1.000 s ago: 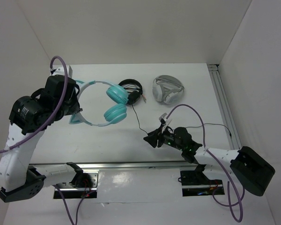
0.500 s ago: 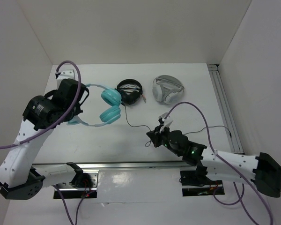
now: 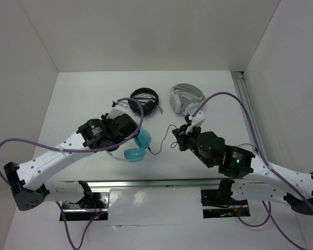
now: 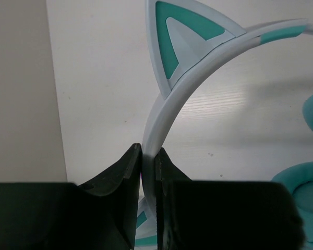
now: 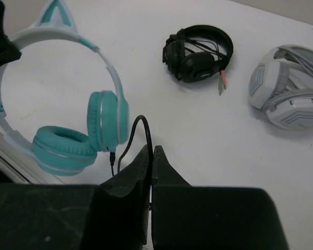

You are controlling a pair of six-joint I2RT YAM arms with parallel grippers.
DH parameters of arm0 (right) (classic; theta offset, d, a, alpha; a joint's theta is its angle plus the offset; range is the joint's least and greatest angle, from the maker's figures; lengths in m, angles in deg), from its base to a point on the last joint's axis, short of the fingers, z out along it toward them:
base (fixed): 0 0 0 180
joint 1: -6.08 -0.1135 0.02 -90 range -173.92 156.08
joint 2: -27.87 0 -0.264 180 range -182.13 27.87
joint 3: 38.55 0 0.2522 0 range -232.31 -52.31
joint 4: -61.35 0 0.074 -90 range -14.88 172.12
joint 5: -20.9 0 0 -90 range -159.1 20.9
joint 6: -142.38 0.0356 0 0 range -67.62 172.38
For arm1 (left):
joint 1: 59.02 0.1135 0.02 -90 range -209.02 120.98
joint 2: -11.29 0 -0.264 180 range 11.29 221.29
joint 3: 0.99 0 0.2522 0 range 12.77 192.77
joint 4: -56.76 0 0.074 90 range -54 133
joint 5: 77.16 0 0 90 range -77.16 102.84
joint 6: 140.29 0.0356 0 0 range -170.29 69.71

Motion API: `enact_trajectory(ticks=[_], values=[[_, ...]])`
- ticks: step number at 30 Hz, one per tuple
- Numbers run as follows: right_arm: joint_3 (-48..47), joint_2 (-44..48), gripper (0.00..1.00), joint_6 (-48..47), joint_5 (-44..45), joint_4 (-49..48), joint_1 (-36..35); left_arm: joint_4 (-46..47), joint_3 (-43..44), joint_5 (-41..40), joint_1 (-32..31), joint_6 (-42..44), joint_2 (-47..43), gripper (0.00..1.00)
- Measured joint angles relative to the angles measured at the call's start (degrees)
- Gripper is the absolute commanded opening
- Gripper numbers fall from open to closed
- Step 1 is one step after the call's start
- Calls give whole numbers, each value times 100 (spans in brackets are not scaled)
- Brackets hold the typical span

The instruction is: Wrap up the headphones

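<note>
The teal headphones [image 3: 138, 146] with a pale cat-ear headband [image 4: 180, 88] hang near the table's front centre. My left gripper [image 3: 126, 138] is shut on the headband, as the left wrist view [image 4: 148, 156] shows, with one cat ear [image 4: 180, 31] just beyond the fingers. The thin black cable [image 3: 164, 143] runs from the ear cups [image 5: 101, 122] to my right gripper [image 3: 178, 138]. In the right wrist view that gripper [image 5: 152, 152] is shut on the cable [image 5: 142, 122], which loops up out of the jaws.
Black headphones [image 3: 145, 100] and white-grey headphones [image 3: 186, 99] lie at the back of the table; both also show in the right wrist view [image 5: 198, 52] [image 5: 289, 88]. A metal rail [image 3: 248, 112] runs along the right edge. White walls enclose the table.
My left arm has lowered the teal headphones. My right gripper has moved up and has shut on the cable.
</note>
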Motion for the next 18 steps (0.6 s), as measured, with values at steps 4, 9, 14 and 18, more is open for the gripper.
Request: enact_trajectory(ticks=[4, 9, 14, 18], values=[[-428, -433, 0, -420, -402, 595, -9, 560, -260, 293, -400, 481, 125, 0], [-719, -691, 0, -785, -636, 1270, -9, 1132, -321, 826, -1156, 1200, 146, 0], [-754, -688, 0, -979, -680, 1399, -9, 1491, -352, 1567, -1679, 1635, 310, 0], [-754, -713, 0, -1032, -671, 1493, -9, 1572, -385, 1919, -1867, 1803, 352, 0]])
